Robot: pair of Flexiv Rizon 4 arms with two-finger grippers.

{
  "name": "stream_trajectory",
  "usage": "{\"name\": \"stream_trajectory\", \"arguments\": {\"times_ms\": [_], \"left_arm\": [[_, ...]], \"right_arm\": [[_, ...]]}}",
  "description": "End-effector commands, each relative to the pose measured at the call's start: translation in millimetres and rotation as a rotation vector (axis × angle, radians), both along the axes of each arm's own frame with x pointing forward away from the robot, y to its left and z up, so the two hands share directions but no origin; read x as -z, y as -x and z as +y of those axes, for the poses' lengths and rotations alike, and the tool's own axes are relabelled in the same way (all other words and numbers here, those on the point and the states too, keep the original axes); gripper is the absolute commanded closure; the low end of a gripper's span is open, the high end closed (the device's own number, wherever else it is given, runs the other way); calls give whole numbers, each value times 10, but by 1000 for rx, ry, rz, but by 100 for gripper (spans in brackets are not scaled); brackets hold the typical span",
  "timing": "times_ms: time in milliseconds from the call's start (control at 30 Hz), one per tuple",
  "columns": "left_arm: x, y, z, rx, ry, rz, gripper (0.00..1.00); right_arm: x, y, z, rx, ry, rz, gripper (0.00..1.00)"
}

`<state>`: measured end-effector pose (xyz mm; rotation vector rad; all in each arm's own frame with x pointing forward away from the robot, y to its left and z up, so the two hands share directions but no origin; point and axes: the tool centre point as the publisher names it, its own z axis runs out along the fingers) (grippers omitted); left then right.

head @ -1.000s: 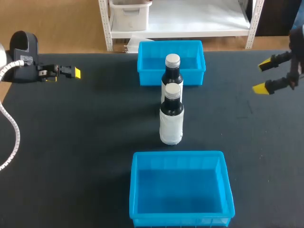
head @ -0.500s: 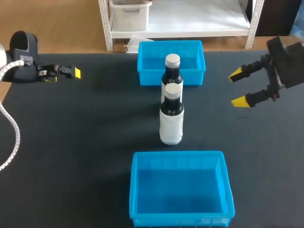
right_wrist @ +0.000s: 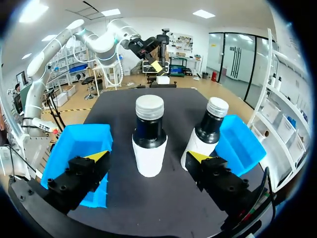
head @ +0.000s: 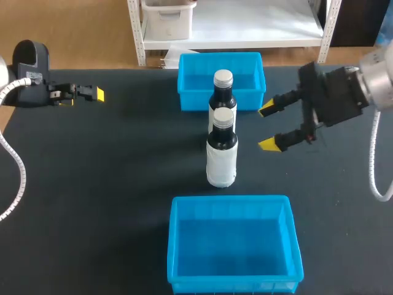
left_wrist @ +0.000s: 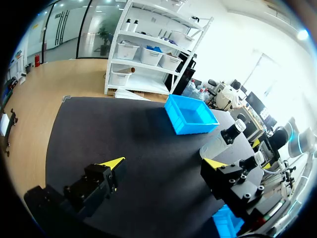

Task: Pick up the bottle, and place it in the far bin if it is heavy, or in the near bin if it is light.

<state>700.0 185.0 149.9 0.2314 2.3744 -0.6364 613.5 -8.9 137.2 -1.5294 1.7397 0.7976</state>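
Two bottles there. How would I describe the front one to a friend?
On the black table, between the far blue plastic bin and the near blue plastic bin, two dark, silver-capped bottles stand in a row. The front bottle is closer to the near bin, its white sleeve fully visible; the rear bottle stands by the far bin.

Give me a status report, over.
Right gripper, fingers open, empty, beside near bottle. Left gripper open, far left of table. Far bottle behind near one, both upright, untouched. Nothing in the way.
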Motion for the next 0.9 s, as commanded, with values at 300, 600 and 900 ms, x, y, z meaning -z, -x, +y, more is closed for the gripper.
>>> {"name": "stream_trajectory", "arguments": {"times_ms": [300, 600, 900], "left_arm": [[0, 0, 0, 0, 0, 0, 0], [0, 0, 0, 0, 0, 0, 0], [0, 0, 0, 0, 0, 0, 0]], "right_arm": [[41, -16, 406, -50, 4, 21, 0], [147, -108, 657, -46, 11, 40, 0], [187, -147, 747, -56, 8, 49, 0]]}}
